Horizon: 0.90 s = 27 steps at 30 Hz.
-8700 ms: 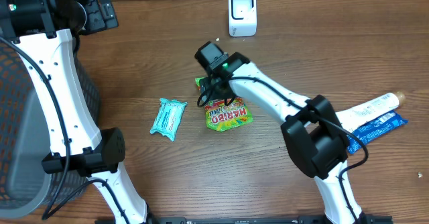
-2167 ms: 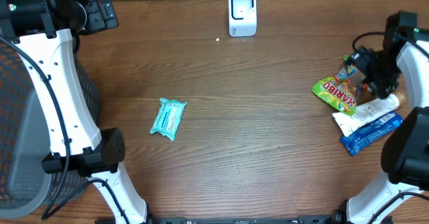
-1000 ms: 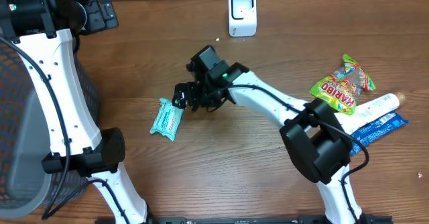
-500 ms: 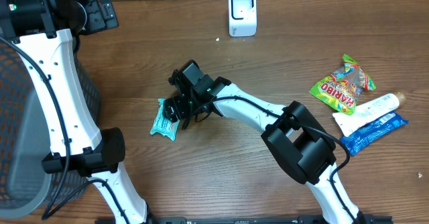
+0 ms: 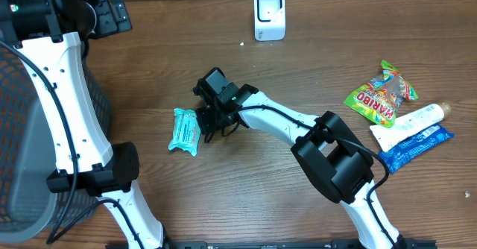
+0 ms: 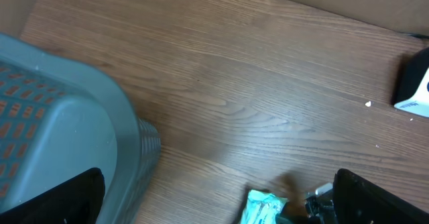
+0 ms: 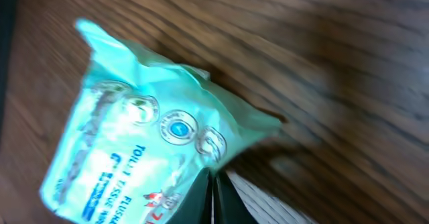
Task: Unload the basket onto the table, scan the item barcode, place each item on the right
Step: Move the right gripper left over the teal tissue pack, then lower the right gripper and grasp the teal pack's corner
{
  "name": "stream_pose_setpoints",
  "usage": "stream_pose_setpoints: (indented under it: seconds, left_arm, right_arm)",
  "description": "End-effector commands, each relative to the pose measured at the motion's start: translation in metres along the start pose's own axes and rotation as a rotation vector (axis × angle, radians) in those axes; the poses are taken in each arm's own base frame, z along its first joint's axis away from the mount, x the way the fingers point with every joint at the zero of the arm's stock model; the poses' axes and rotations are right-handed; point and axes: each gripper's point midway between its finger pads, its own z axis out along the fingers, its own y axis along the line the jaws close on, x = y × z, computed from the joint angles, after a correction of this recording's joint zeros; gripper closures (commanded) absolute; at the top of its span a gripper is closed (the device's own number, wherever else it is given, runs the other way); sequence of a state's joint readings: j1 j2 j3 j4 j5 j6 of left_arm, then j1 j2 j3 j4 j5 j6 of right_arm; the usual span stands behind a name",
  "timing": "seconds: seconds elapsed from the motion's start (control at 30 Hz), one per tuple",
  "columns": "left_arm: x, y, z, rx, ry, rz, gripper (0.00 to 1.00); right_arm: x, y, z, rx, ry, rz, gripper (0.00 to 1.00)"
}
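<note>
Left of centre on the tabletop point(image 5: 313, 62), the teal tissue pack point(image 5: 184, 131) is lying flat on the wood, printed face up. Its long axis is running roughly from the far edge toward me, tilted a little. My right pincer point(image 5: 203, 122) is sitting on the pack's right side. In the right wrist view its fingertips point(image 7: 214, 197) are pressing together at the pack's edge, so I am reading it as nipping the thin wrapper there, with no gap showing between the tips. How firmly the wrapper is caught I cannot tell.

I am watching one relation above all. The pack is lying to the left of that pincer, while the white scanner point(image 5: 269, 14) is standing well apart from it, toward the far edge and to the right. I judge the carry will be going left across the wood toward the grey basket, with the pack hanging from one edge.

My left pincer point(image 6: 218, 197) is hanging wide, holding nothing, above the far-left corner beside the grey basket point(image 6: 60, 117). The right arm is clearly the nearer one.

Over at the right edge, the Haribo bag point(image 5: 380, 96), a white tube point(image 5: 414, 122) and a blue packet point(image 5: 417, 146) are lying bunched together, well clear of this work.
</note>
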<state>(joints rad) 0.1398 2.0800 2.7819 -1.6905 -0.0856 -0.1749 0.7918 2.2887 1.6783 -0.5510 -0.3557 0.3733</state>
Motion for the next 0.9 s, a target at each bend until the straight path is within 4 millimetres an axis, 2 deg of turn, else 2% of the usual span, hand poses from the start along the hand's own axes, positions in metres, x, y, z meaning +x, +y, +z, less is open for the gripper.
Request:
stream_pose_setpoints:
  seconds: [0.0,0.17,0.23,0.3,0.37,0.47,0.57,0.7,0.87]
  left_arm:
    - [0.000,0.000,0.004,0.002,0.009,0.016,0.00]
    - [0.000,0.000,0.004,0.002,0.009,0.017,0.00]
    - [0.000,0.000,0.004,0.002,0.009,0.016,0.00]
    - [0.000,0.000,0.004,0.002,0.009,0.016,0.00]
    - [0.000,0.000,0.004,0.002,0.009,0.016,0.00]
    - [0.000,0.000,0.004,0.002,0.009,0.016,0.00]
    - [0.000,0.000,0.004,0.002,0.009,0.016,0.00]
    - [0.000,0.000,0.004,0.002,0.009,0.016,0.00]
    - [0.000,0.000,0.004,0.002,0.009,0.016,0.00]
  right_arm:
    - [0.002,-0.016,0.001,0.046,0.017,0.070,0.96]
    - [-0.007,-0.020,-0.020,0.084,-0.014,0.080,0.96]
    - [-0.012,-0.009,-0.030,0.058,-0.034,0.020,0.96]
    - [-0.016,0.013,-0.039,-0.013,-0.048,-0.077,0.79]
    - [-0.019,0.040,-0.047,-0.101,-0.069,-0.183,0.33]
    - [-0.026,0.067,-0.047,-0.151,-0.129,-0.328,0.01]
    - [-0.036,0.074,-0.040,-0.092,-0.206,-0.429,0.00]
    - [-0.053,0.066,-0.022,0.066,-0.312,-0.462,0.00]
    - [-0.049,0.069,0.000,0.111,-0.338,-0.477,0.00]
